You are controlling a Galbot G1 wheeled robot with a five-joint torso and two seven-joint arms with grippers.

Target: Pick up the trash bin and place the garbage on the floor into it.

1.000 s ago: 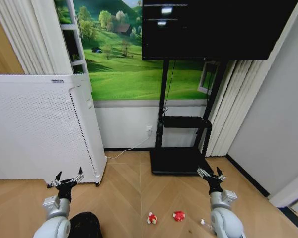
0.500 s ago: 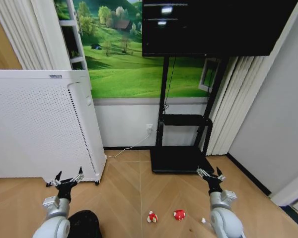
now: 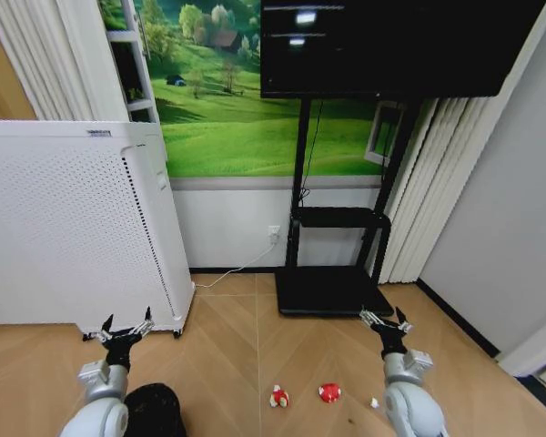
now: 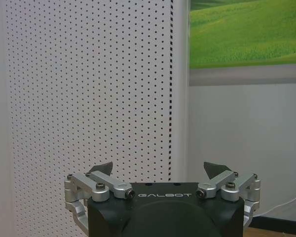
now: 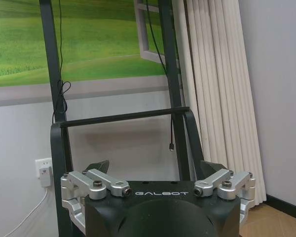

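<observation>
Both arms are hovering low, left gripper [image 3: 121, 330] and right gripper [image 3: 385, 320] with fingers spread, empty. Trash bin [image 3: 155, 408] sitting at seven o'clock, garbage [image 3: 328, 393] at six. Left is holding still, not over the rim.

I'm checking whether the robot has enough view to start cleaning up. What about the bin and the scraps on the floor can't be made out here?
- Trash bin, head view: lower part cut off by the frame edge, left side hidden by the left arm.
- Third scrap, head view: too small to identify, right arm beside it.
- Two red-and-white scraps: too small to tell what they are.
</observation>
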